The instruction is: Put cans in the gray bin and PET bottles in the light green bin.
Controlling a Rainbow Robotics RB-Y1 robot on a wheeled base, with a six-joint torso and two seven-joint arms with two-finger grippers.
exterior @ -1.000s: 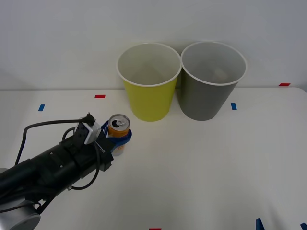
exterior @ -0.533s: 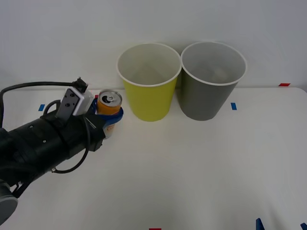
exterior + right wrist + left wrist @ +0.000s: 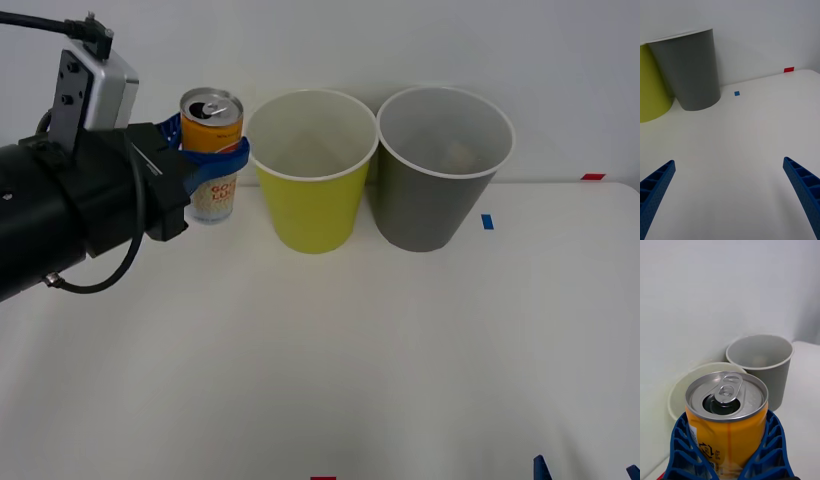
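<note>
My left gripper [image 3: 212,160] is shut on the can [image 3: 211,152], an orange and white slim can with a silver top, held upright in the air at rim height just left of the light green bin [image 3: 312,168]. In the left wrist view the can [image 3: 728,416] sits between the blue fingers [image 3: 685,448], with the light green bin [image 3: 679,390] and the gray bin [image 3: 763,365] beyond it. The gray bin [image 3: 442,165] stands right of the green one, touching it. My right gripper [image 3: 728,195] is open low over the table at the front right, and its fingertips [image 3: 540,466] show in the front view.
Both bins stand at the table's back by the white wall; the gray bin [image 3: 690,69] and the light green bin [image 3: 651,90] appear ahead of the right gripper. Small blue [image 3: 487,221] and red [image 3: 592,177] tape marks dot the white table.
My left gripper has lifted the can off the table, up and back toward the wall, to rim height beside the light green bin. The right gripper has stayed put.
</note>
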